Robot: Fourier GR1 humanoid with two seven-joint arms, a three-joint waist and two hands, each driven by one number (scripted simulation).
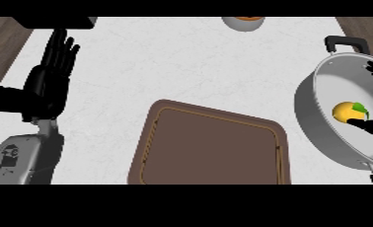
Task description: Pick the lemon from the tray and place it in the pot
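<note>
Fingers straight and upright, the left hand (47, 85) rests open and empty, well left of the pot (328, 80). That pot is round, shiny grey metal with a black handle, and the smooth yellow lemon (345, 111) lies inside it. A black sliver of the right hand (362, 124) shows just beside the lemon; its grip cannot be told. A brown, round-cornered tray (211, 147) lies left of the pot.

Tray (211, 147): no text is seen.
Pot (325, 85): no label is seen.
Left forearm (25, 159): a dark mark, not readable.
</note>
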